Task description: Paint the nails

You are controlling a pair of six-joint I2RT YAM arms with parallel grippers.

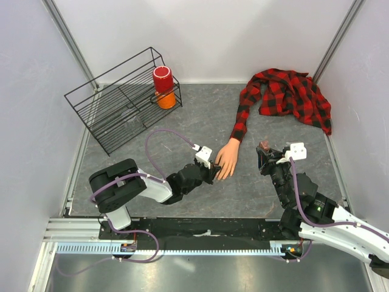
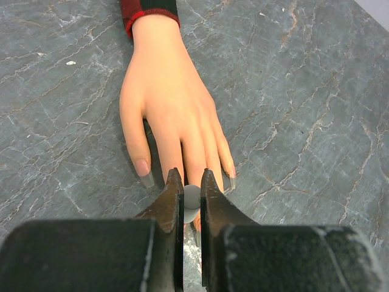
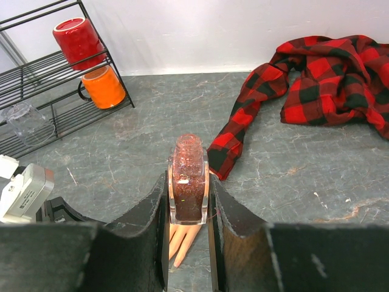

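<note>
At the centre of the overhead frame, on the grey stone-patterned tabletop (image 1: 182,121), lies the pale peach mannequin hand (image 1: 228,158). It is palm down with its fingers pointing toward the lower edge of the frame. Its wrist runs into the sleeve of a red-and-black plaid shirt (image 1: 289,97) that is heaped at the upper right.

The nails (image 2: 144,168) sit at the fingertips and look long and glassy in the left wrist view. Those on the outer fingers are in plain sight, while the middle fingertips are hidden behind the jaws.

The left gripper (image 1: 213,172) lies just lower left of the hand, its tip right at the fingertips. Its jaws stand together but for a narrow slit. A small whitish round piece (image 2: 191,198) shows in that slit near the tips (whether it is pinched there I cannot tell).

The right gripper (image 1: 265,151) is to the right of the hand, near it but apart. Its jaws are clamped on a small clear bottle of red glitter polish (image 3: 188,182). In the right wrist view the mannequin's fingertips show just below the bottle.

At the upper left of the overhead frame stands a black wire rack (image 1: 109,115). At its right end a red cup (image 1: 162,79) sits on the upper shelf and an orange cup (image 1: 166,100) on the shelf below. A clear glass (image 3: 27,121) lies on the rack at the left edge of the right wrist view.
</note>
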